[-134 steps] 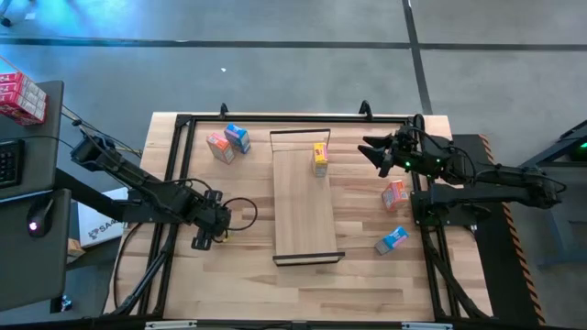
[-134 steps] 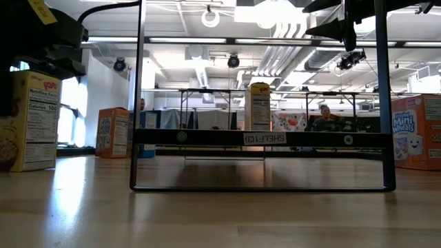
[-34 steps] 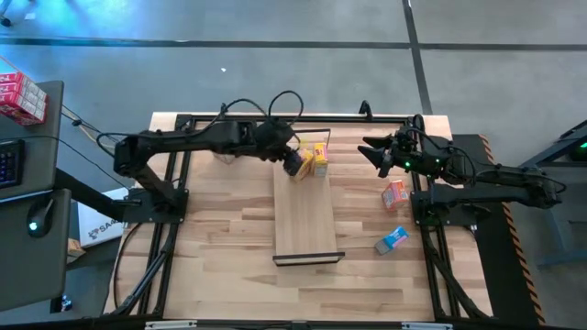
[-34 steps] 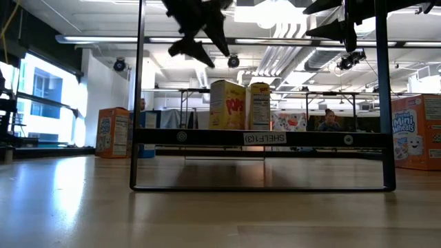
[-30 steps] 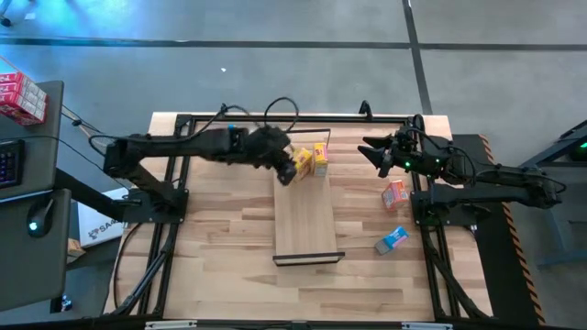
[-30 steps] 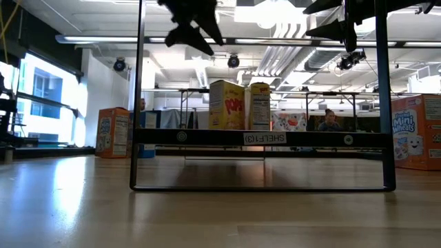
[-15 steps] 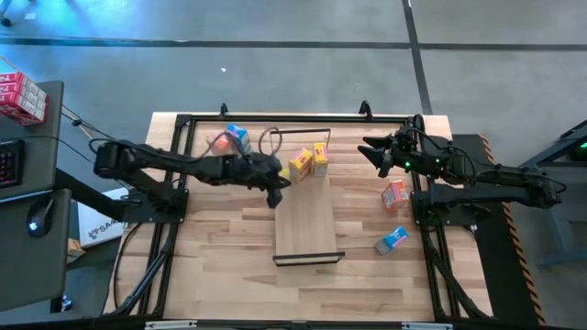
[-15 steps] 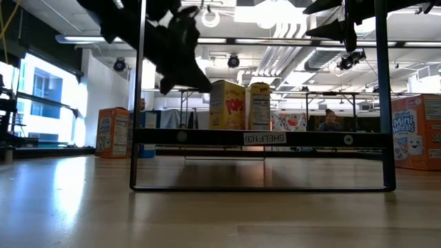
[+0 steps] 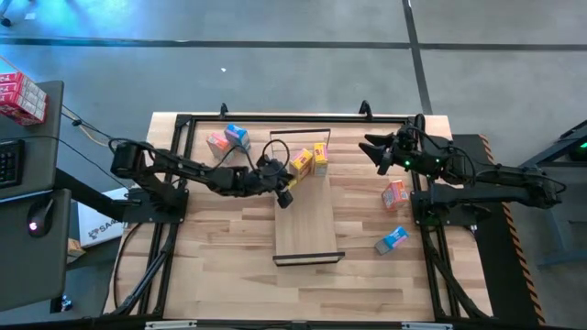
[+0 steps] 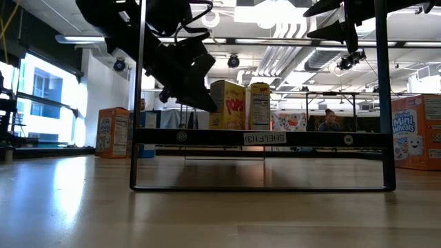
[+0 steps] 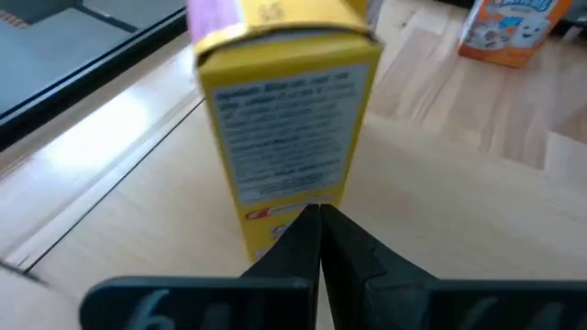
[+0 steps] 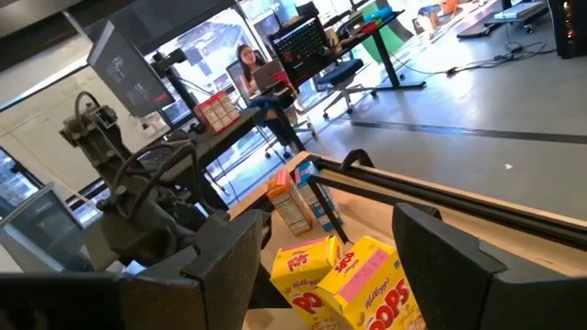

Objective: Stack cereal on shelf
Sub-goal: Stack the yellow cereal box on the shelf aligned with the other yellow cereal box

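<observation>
Two yellow cereal boxes (image 9: 301, 165) (image 9: 319, 158) stand upright side by side on the far end of the light-wood shelf (image 9: 307, 220). My left gripper (image 9: 285, 188) is shut and low over the shelf's left edge. Its tips point at the lower part of the nearer yellow box (image 11: 289, 137). In the low view my left gripper (image 10: 203, 103) sits just beside that box (image 10: 226, 105). My right gripper (image 9: 370, 149) hangs open in the air right of the shelf's far end, holding nothing. My left gripper's shut fingertips (image 11: 319, 215) point slantingly down at the bottom of the yellow box's printed side panel (image 11: 275, 215), coming from the table's near-left. I cannot tell whether they touch it. The box stands upright on the shelf.
An orange-pink box (image 9: 218, 144) and a blue box (image 9: 237, 136) stand at the far left. Right of the shelf are another orange-pink box (image 9: 394, 193) and a blue box (image 9: 392, 239) lying flat. A black frame (image 9: 275, 117) rims the table. A person (image 12: 246, 57) sits in the room beyond.
My left gripper has drawn back from above the yellow boxes toward the table's near-left and come down to shelf height. Its fingers, spread a second ago, have shut. The yellow box it left stays upright on the shelf beside the other.
</observation>
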